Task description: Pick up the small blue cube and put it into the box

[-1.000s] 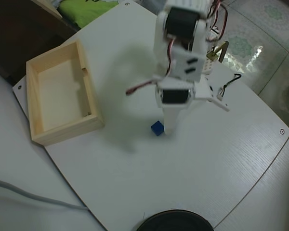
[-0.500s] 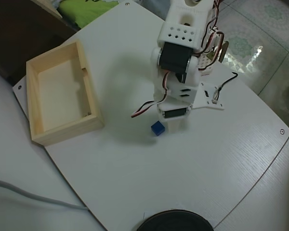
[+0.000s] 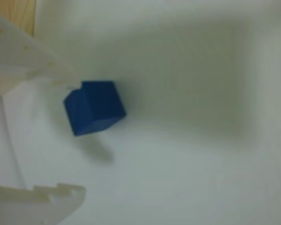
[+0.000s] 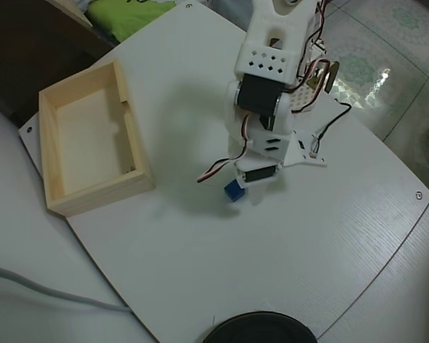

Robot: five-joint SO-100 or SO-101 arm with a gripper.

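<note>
The small blue cube [image 3: 94, 107] lies on the white table, turned at an angle, and touches the tip of the upper white finger [image 3: 47, 65]. My gripper [image 3: 79, 136] is open, its jaws wide apart, with the lower finger [image 3: 51, 197] well clear of the cube. In the overhead view the cube [image 4: 234, 190] peeks out at the left of my gripper [image 4: 244, 193], whose fingers the arm partly hides. The pale wooden box [image 4: 100, 189] stands empty to the left, a clear gap away from the cube. A strip of it shows in the wrist view [image 3: 18, 14].
The white table [image 4: 222, 264] has straight edges. A black round object [image 4: 257, 332] sits at the bottom edge. A grey cable [image 4: 50, 293] runs at lower left. The arm's wires [image 4: 329, 125] trail to the right of the base.
</note>
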